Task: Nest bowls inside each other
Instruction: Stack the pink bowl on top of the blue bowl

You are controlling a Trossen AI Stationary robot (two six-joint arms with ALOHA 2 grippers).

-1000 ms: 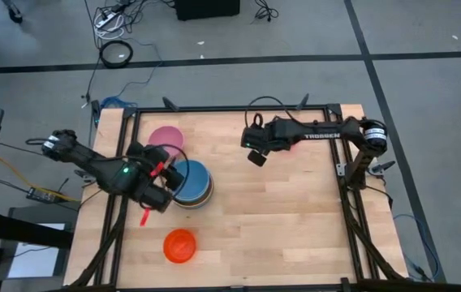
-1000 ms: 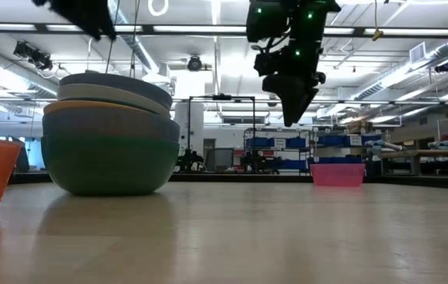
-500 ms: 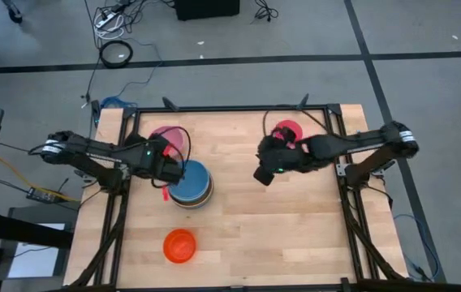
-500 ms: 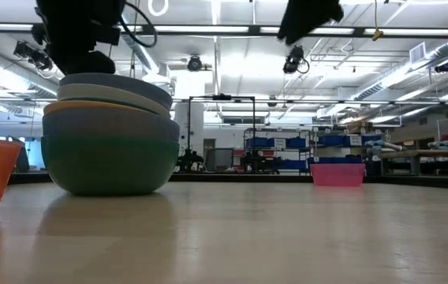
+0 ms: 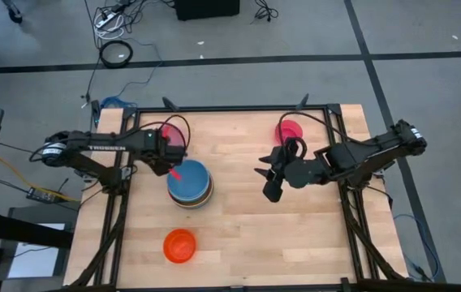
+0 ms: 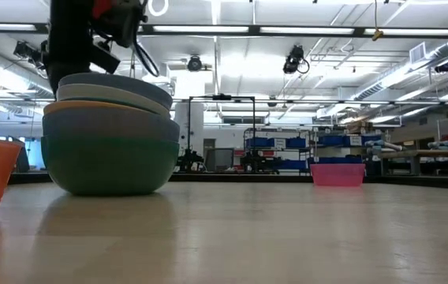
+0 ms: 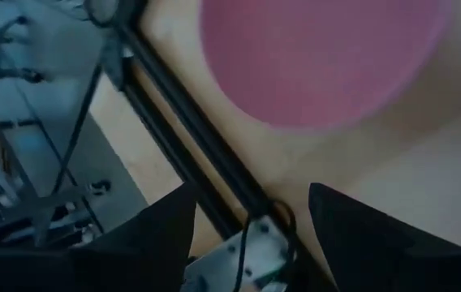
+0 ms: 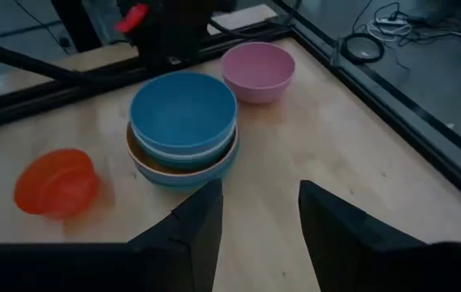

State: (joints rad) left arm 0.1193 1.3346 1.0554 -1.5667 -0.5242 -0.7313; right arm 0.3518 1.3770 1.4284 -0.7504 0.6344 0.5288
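- Stack of nested bowls, blue bowl uppermost, stands left of centre on the table; pink bowl just beside it toward the far edge; red-orange bowl well apart near the front; magenta bowl at the far right.
- Left gripper above the table's left edge by the frame rail, left of pink bowl and stack; fingers spread, holding nothing.
- Right gripper over bare table right of centre; fingers spread, empty.
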